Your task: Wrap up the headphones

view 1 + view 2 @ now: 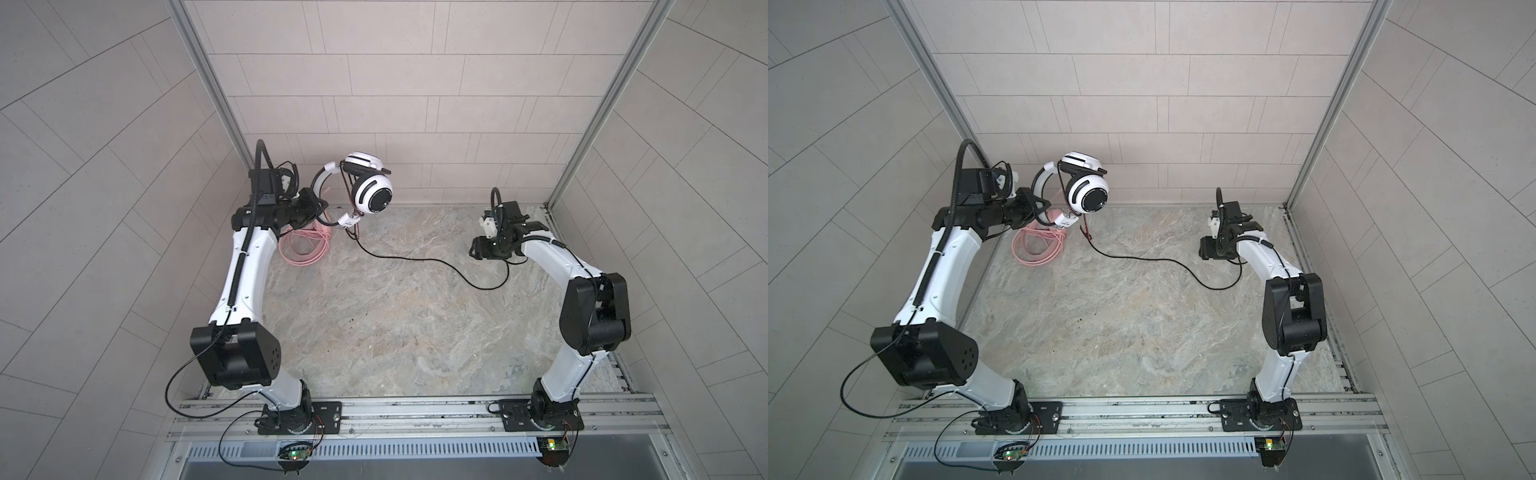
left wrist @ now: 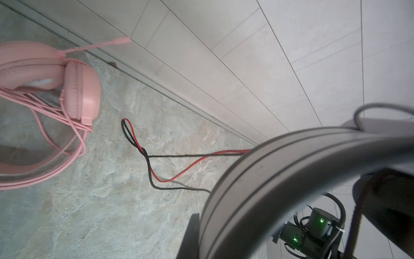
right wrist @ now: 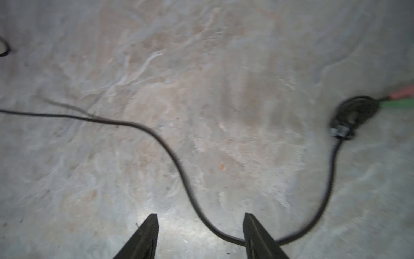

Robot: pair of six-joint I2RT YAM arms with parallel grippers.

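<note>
**White-and-black headset aloft, cable slack at the open right pincer**

Left gripper [image 1: 316, 206] is clamped tight on the headband of the white-and-black headset [image 1: 372, 195]. It holds the headset clear above the back left corner of the table [image 1: 395, 332]. The black cable [image 1: 415, 260] drops to the surface and trails across to the right gripper [image 1: 476, 248], looping under it. The right gripper's jaws stand wide apart and grip nothing. The cable lies on the table between them and passes behind one finger.

Only the right wrist view shows the cable's far end: a blurred black lump [image 3: 354, 112] with pink and green plugs [image 3: 401, 96] beyond it. The left wrist view shows the pink headset [image 2: 83, 89], which lies on the table near the back wall. Its pink cable [image 2: 44, 170] is looped beside it, and a thin red wire [image 2: 179, 175] is twisted with a black one. Both top views show the pink coil and part of the pink headset beneath the left arm.

Surface is a grey-beige marbled stone pattern. Pale tiled walls [image 1: 374, 83] close three sides. An aluminium rail [image 1: 415, 409] carries both arm bases at the near edge.
</note>
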